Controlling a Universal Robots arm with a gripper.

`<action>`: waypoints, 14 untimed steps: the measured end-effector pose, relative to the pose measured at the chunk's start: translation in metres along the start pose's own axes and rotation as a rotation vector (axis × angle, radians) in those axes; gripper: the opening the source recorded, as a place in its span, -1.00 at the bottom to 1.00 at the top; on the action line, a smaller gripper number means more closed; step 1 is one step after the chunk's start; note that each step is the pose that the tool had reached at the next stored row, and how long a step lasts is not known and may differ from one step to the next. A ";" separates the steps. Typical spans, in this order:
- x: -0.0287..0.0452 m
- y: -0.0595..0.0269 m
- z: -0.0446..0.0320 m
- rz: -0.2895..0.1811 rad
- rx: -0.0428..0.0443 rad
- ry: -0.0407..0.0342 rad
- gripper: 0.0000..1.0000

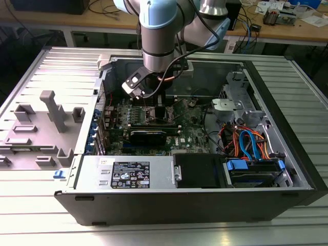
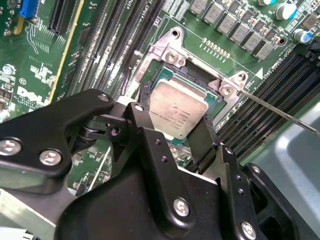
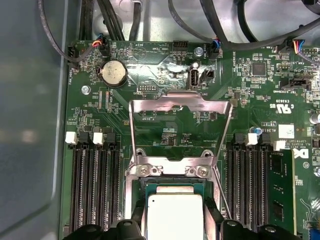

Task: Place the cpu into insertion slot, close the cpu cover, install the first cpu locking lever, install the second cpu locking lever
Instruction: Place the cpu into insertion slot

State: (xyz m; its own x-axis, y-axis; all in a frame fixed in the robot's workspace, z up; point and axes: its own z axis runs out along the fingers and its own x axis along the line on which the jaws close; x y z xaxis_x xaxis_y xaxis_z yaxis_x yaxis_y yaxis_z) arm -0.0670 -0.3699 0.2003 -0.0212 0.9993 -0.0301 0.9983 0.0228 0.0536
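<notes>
In both wrist views the cpu [image 2: 177, 107] [image 3: 175, 215], a square chip with a silver top, lies between my black fingertips. My gripper [image 2: 174, 119] [image 3: 176, 227] is shut on it, directly over the insertion slot [image 2: 197, 80]. Whether the chip rests in the slot or hangs just above it cannot be told. The cpu cover [image 3: 180, 102], a silvery frame with a large cut-out, is swung open and away from the slot. A thin locking lever [image 2: 280, 112] [image 3: 221, 192] sticks out beside the slot, unlatched. In the exterior view my gripper [image 1: 152, 105] reaches down into the open computer case.
Black memory slots [image 3: 95, 185] [image 3: 250, 185] flank the socket. A coin battery [image 3: 114, 73] and cables lie beyond the cover. The case holds a power supply [image 1: 133, 174] and a drive bay with orange and blue cables [image 1: 246, 143]. A grey fixture tray [image 1: 46, 118] sits at the exterior view's left.
</notes>
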 end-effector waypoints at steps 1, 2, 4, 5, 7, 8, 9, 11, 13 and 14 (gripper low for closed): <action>0.0000 0.0000 0.0002 0.000 0.0000 0.0000 0.09; 0.0002 0.0000 0.0011 0.000 0.0000 0.0000 0.09; 0.0000 -0.0003 0.0029 0.000 0.0005 -0.0002 0.09; 0.0000 -0.0003 0.0032 0.000 0.0004 -0.0001 0.09; 0.0001 -0.0002 0.0035 0.000 0.0003 0.0002 0.09; 0.0002 -0.0001 0.0036 0.000 0.0003 0.0003 0.09; 0.0002 0.0000 0.0036 0.000 0.0003 0.0004 0.09; 0.0002 0.0001 0.0036 0.000 0.0001 0.0005 0.09; 0.0002 0.0001 0.0035 0.000 0.0000 0.0006 0.09; 0.0002 0.0002 0.0031 0.000 -0.0002 0.0009 0.09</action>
State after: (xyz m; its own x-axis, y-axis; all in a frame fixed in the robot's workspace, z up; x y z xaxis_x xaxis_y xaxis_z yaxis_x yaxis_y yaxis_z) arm -0.0666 -0.3697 0.1972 -0.0213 0.9993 -0.0292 0.9983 0.0229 0.0538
